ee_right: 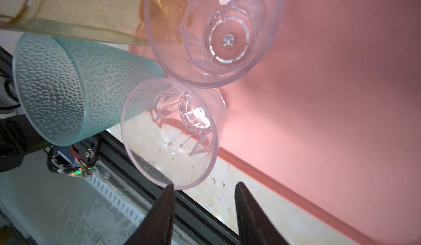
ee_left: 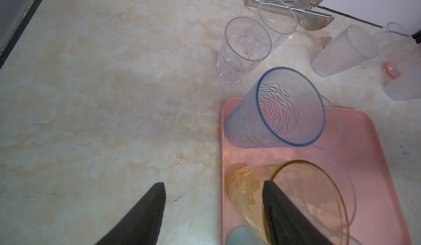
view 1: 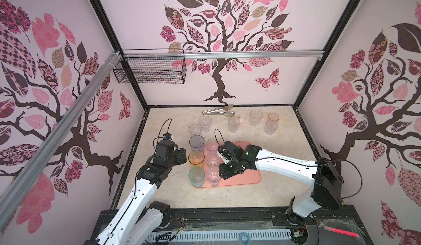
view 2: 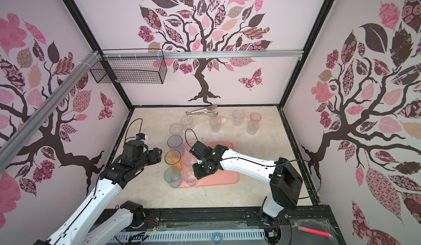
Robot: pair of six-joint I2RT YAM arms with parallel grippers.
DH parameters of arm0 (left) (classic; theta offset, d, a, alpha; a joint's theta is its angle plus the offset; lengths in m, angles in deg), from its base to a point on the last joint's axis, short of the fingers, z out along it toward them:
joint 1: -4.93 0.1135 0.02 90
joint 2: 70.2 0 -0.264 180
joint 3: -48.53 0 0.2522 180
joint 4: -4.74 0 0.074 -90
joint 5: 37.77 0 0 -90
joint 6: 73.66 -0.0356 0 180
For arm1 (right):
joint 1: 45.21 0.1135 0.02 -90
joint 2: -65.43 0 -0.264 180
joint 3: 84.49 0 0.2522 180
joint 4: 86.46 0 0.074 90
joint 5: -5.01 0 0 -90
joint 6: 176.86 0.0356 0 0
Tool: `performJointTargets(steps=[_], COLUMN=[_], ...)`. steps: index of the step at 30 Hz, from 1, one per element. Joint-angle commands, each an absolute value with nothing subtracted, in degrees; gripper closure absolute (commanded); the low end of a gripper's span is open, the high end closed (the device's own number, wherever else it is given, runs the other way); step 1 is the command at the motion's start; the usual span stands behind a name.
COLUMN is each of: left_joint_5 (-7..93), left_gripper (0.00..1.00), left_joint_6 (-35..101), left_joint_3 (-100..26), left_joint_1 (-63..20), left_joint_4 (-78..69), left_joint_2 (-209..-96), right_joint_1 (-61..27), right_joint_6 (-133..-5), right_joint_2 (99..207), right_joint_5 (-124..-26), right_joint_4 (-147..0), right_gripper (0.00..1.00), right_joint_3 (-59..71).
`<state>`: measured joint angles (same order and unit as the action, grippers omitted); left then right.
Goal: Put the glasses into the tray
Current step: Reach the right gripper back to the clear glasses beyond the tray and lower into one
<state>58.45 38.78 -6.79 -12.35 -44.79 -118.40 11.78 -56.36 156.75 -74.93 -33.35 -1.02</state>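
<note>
The salmon-pink tray [view 1: 247, 175] lies mid-table. Along its left side stand a blue glass [view 1: 196, 141], an amber glass [view 1: 196, 157] and a teal glass [view 1: 196, 176], with three clear glasses [view 1: 212, 160] beside them. My right gripper [ee_right: 204, 188] hovers open over the tray's near left corner. The nearest clear glass [ee_right: 168, 132] has its rim at one fingertip, and nothing sits between the jaws. My left gripper [ee_left: 214, 193] is open beside the amber glass [ee_left: 246, 198]; one finger [ee_left: 278, 209] overlaps that glass. Several more glasses [view 1: 234, 124] stand behind the tray.
Gold-and-silver tongs [view 1: 218, 110] lie by the back wall. Two clear glasses [view 1: 195, 129] stand just behind the tray's left corner, and frosted, clear and pink ones [view 1: 272, 123] at the back right. A wire basket [view 1: 150, 72] hangs at the left end of the back rail.
</note>
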Motion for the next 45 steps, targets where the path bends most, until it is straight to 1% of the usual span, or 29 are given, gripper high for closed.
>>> performJointTargets(steps=[1, 6, 13, 19, 27, 33, 35, 40, 45], left_joint_5=[58.70, 58.92, 58.92, 59.89, 61.53, 61.54, 62.35, 64.38, 65.90], left_gripper=[0.28, 0.29, 0.29, 0.28, 0.27, 0.26, 0.26, 0.26, 0.25], left_joint_6=[37.89, 37.70, 37.53, 36.26, 34.71, 35.41, 35.29, 34.66, 33.57], left_joint_3=[-8.71, -8.47, -8.56, -9.85, -13.64, -13.45, -12.34, -10.09, -8.98], left_joint_1=[-12.12, -12.16, -12.12, -12.12, -12.12, -12.11, -12.12, -12.07, -12.12], left_joint_4=[-45.60, -45.55, -45.40, -45.84, -44.09, -39.09, -38.37, -37.15, -37.03], left_joint_2=[-117.82, -117.90, -117.95, -118.03, -120.71, -124.23, -124.99, -124.13, -123.19], right_joint_1=[11.86, 11.91, 11.85, 10.54, -1.49, -12.61, -16.29, -26.75, -34.00], right_joint_6=[-54.88, -54.85, -56.10, -60.55, -65.35, -61.96, -59.61, -52.60, -51.73], right_joint_2=[158.95, 160.58, 160.45, 159.17, 158.72, 160.44, 161.94, 166.40, 174.20], right_joint_5=[-70.41, -68.29, -70.42, -75.66, -80.34, -83.58, -84.80, -84.32, -88.87], right_joint_4=[-36.15, -37.25, -35.63, -30.22, -28.77, -38.54, -41.24, -46.94, -45.97], right_gripper=[0.54, 0.56, 0.56, 0.54, 0.53, 0.51, 0.50, 0.48, 0.47], right_joint_3=[-0.97, -0.62, 0.35, 5.12, 11.80, 13.33, 14.14, 16.20, 23.13])
